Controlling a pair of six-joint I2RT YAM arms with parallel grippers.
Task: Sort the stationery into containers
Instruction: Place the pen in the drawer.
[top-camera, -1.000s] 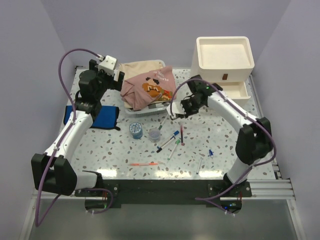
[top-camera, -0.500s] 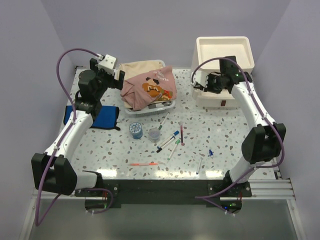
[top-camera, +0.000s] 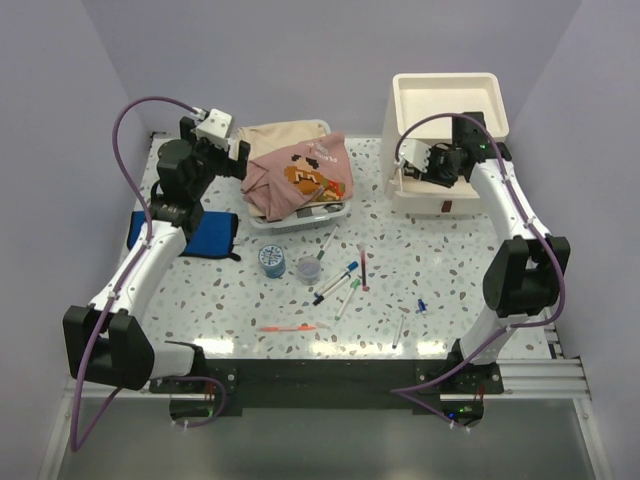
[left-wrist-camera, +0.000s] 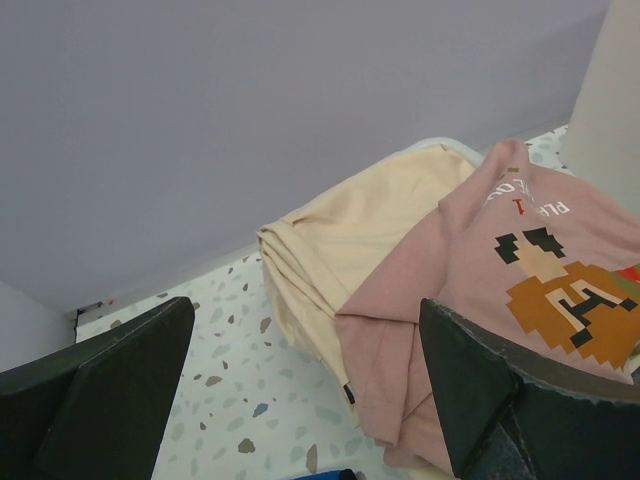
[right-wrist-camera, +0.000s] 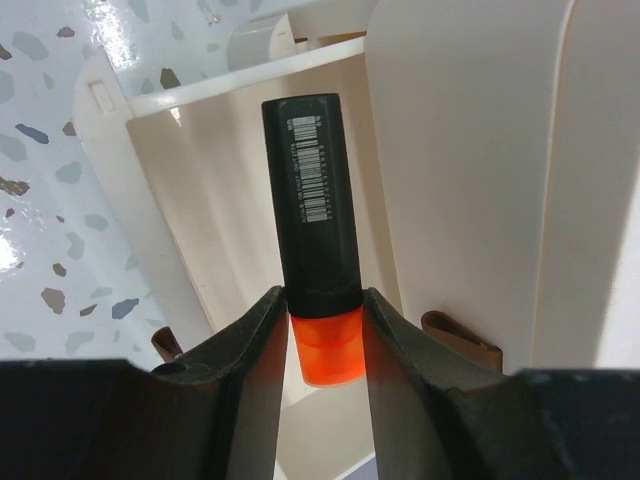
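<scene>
My right gripper (right-wrist-camera: 322, 308) is shut on a black marker with an orange cap (right-wrist-camera: 312, 210). The marker points into an open drawer (right-wrist-camera: 215, 190) of the cream-white drawer unit (top-camera: 446, 138). From above, the right gripper (top-camera: 420, 168) is at the unit's left front. Other stationery lies loose mid-table: a blue tape roll (top-camera: 271, 259), a tiny clear cup (top-camera: 309, 268), pens (top-camera: 337, 283) and an orange pen (top-camera: 287, 328). My left gripper (top-camera: 240, 160) hangs open and empty at the back left, beside the clothes.
A clear basket holding pink and beige clothes (top-camera: 298, 175) stands at the back centre. A blue cloth (top-camera: 210, 235) lies under the left arm. A white pen (top-camera: 400, 330) and a small blue item (top-camera: 421, 307) lie at the front right.
My right arm swung from the table's centre up to the drawer unit, carrying the marker to the open drawer. The left arm stayed still.
</scene>
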